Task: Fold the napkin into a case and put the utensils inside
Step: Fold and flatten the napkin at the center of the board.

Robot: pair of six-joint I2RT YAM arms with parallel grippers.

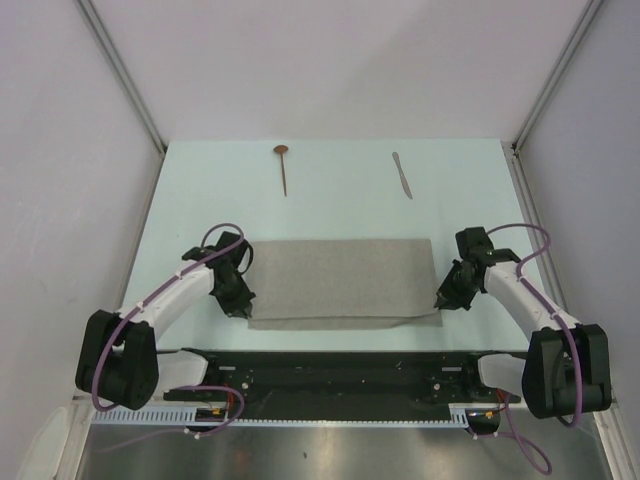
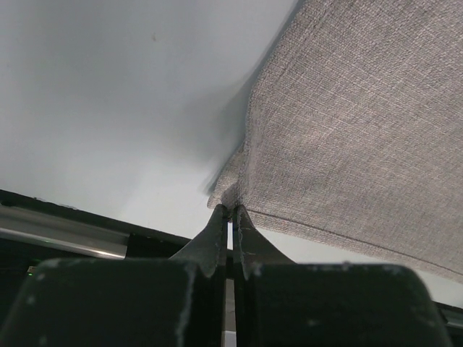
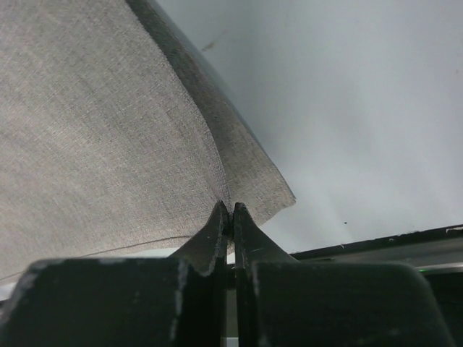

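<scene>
Both grippers are closed on cloth. The left gripper (image 2: 230,211) has its fingers pressed together on the near-left corner of the soft grey-beige woven napkin (image 1: 340,280). The right gripper (image 3: 231,210) is clamped the same way on the near-right corner. Each pinched corner is bunched slightly off the pale table (image 1: 330,212).

From the grippers, the napkin extends away toward the far side. It lies flat between the two arms, with its long axis running left to right. Each arm holds the corner on its own side, and the fold is bringing the held top-layer edge toward the near side across the short axis.

Beyond the far edge, well apart from the napkin:
- The copper-bowled spoon with the dark slim handle (image 1: 283,166) lies left, bowl farthest away.
- The slender silver-grey knife (image 1: 402,175) lies right.

Both utensils run roughly near to far.
</scene>
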